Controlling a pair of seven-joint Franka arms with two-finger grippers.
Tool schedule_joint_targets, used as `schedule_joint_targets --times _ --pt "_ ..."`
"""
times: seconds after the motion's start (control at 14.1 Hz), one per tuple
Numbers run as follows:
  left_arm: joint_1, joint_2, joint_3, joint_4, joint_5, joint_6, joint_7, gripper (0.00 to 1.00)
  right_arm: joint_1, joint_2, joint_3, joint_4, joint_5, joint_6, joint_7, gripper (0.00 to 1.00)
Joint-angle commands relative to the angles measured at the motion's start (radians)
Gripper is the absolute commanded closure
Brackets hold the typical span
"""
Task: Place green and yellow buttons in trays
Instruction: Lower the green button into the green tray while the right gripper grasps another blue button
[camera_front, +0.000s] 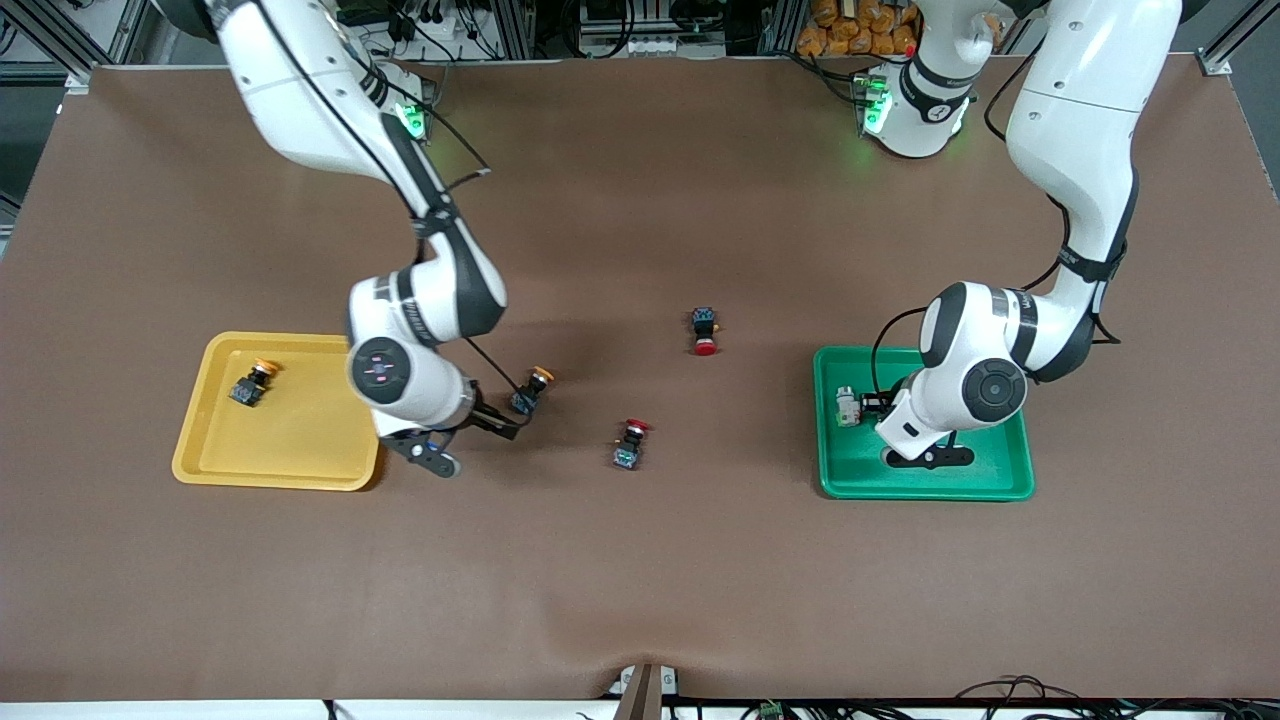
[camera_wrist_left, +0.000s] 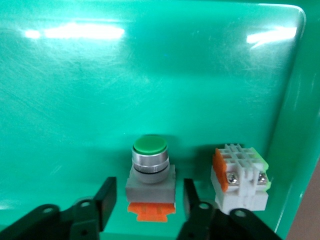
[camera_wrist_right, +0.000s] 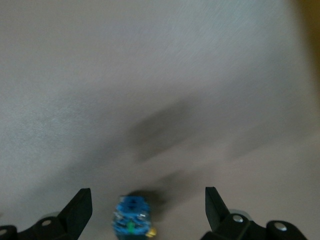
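My right end effector (camera_wrist_right: 145, 210) hangs released over the yellow-capped button (camera_wrist_right: 131, 222) lying between its fingers on the table, nearer the yellow tray (camera_front: 200, 440) end than my left end effector (camera_wrist_left: 145, 205), which is spread around a green button (camera_wrist_left: 150, 167) in the green tray (camera_wrist_left: 150, 75)

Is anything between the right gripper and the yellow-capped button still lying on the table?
Nothing visible. The right gripper is open over the yellow-capped button, which lies on bare table beside the yellow tray. The nearest red-capped button lies clear of it, toward the left arm's end.
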Motion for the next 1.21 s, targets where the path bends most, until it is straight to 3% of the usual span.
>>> schedule_joint_targets --times 0.0,0.28,0.36,0.5,0.78,1.14 --pt "0.002 -0.033 0.001 -0.002 0.023 -0.007 -0.007 0.00 0.054 0.055 -0.011 0.031 0.011 0.050 0.114 0.00" --pt "0.024 -0.096 0.009 0.041 0.024 -0.052 0.001 0.00 0.085 0.061 -0.011 0.023 0.007 0.050 0.117 0.00" --pt "0.035 -0.100 0.009 0.061 0.024 -0.061 0.001 0.00 0.093 0.061 -0.011 0.020 0.007 0.047 0.119 0.12" --pt "0.038 -0.125 0.010 0.069 0.026 -0.078 0.004 0.00 0.102 0.057 -0.011 0.012 0.007 0.037 0.120 0.53" --pt "0.070 -0.151 0.006 0.086 0.020 -0.081 0.105 0.00 0.116 0.029 -0.011 -0.025 0.007 0.011 0.120 1.00" --pt "0.081 -0.169 0.003 0.115 0.026 -0.106 0.198 0.00 0.035 -0.058 -0.020 -0.016 0.005 -0.088 0.043 1.00"
